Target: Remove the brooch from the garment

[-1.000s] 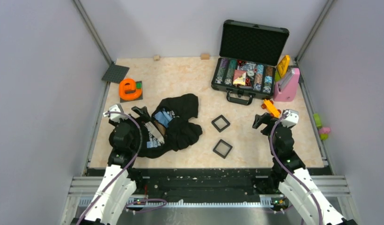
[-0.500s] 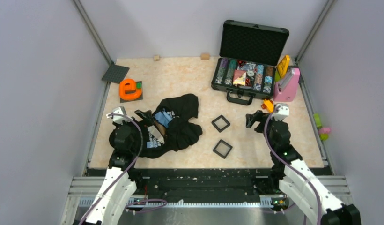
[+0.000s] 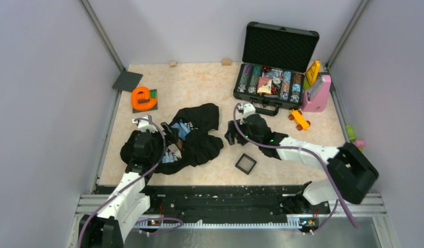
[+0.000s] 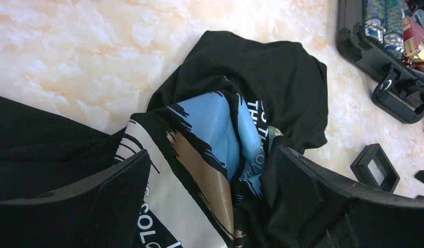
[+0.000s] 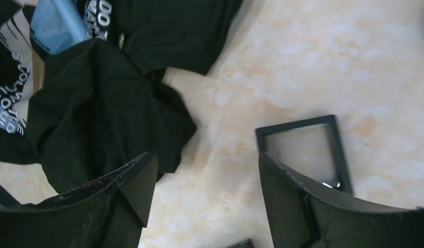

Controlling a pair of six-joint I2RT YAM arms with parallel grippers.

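The pale marbled desk (image 3: 199,88) is carrying everything. The garment (image 3: 199,144) is lying crumpled at its left centre, its blue and white print folded inward. An open black case (image 3: 279,46) is standing at the far right.

The left gripper (image 4: 212,155) is hanging over the garment's printed patch with its fingers spread wide on either side of the print, clamping nothing. The right gripper (image 5: 206,157) is reaching across to the garment's right edge, jaws likewise parted and gripping nothing, over bare desk between the cloth and one square black frame (image 5: 295,123). A second frame (image 3: 245,163) is lying nearer the arm bases.

The brooch (image 4: 273,133) is showing only as a small greenish sliver, sitting in the fold between the blue print and the black cloth, just beyond the left gripper's right finger.
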